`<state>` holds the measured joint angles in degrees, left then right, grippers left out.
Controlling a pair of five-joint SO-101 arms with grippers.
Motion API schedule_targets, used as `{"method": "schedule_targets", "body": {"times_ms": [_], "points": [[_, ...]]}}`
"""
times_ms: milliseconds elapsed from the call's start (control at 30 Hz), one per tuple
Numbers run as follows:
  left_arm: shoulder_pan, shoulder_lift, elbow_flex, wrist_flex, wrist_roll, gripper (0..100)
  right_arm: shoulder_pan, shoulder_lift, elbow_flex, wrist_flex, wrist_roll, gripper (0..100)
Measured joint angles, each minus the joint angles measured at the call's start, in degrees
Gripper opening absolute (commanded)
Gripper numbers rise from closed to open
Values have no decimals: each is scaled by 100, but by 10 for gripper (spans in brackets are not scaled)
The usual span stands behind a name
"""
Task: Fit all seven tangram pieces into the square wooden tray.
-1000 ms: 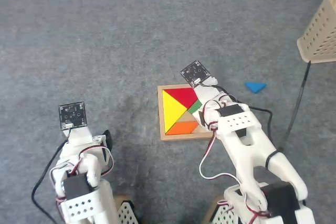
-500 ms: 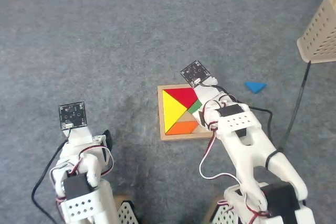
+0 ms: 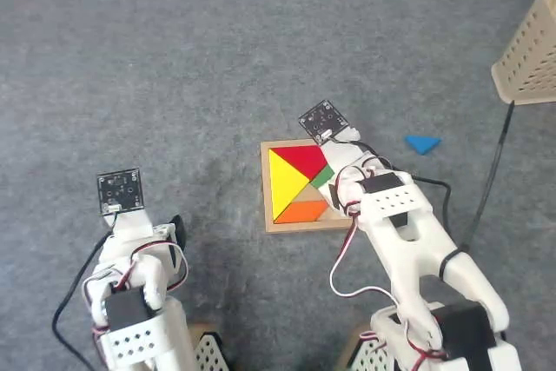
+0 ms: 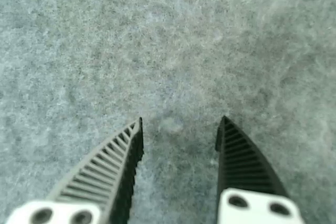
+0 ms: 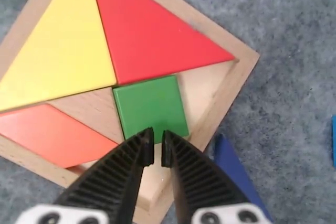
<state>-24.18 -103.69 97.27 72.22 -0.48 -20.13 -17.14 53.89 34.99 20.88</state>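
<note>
The square wooden tray (image 3: 264, 188) lies mid-table and holds a yellow triangle (image 3: 285, 182), a red triangle (image 3: 301, 159), a green square (image 3: 322, 177) and an orange parallelogram (image 3: 303, 211). In the right wrist view my right gripper (image 5: 156, 148) hovers shut over the near edge of the green square (image 5: 150, 105), with nothing between its fingers. A dark blue piece (image 5: 232, 167) lies on the carpet just outside the tray rim (image 5: 244, 64). A light blue triangle (image 3: 423, 142) rests on the carpet to the tray's right. My left gripper (image 4: 181, 124) stands open above bare carpet at the lower left.
A perforated beige basket (image 3: 530, 49) stands at the right edge, with a black cable (image 3: 491, 171) running down from it. Grey carpet covers the table, with free room to the left of and behind the tray.
</note>
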Motion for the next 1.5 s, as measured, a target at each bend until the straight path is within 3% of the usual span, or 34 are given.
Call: {"method": "schedule_targets", "body": {"times_ms": [467,700,933,1233,1300,1500], "points": [[0,0,0,0,0,216,26,0,0,0,0,28],[0,0,0,0,0,216,844,0,-308,105,-141,32],[0,0,0,0,0,216,1512,686,-2593,1776,-536,179],[0,0,0,0,0,216,1679,3851,-6224,4141,-554,180],[0,0,0,0,0,216,1793,4431,-6857,4264,-281,180],[9,0,0,0,0,216,1855,5345,-8396,5011,1916,183]]}}
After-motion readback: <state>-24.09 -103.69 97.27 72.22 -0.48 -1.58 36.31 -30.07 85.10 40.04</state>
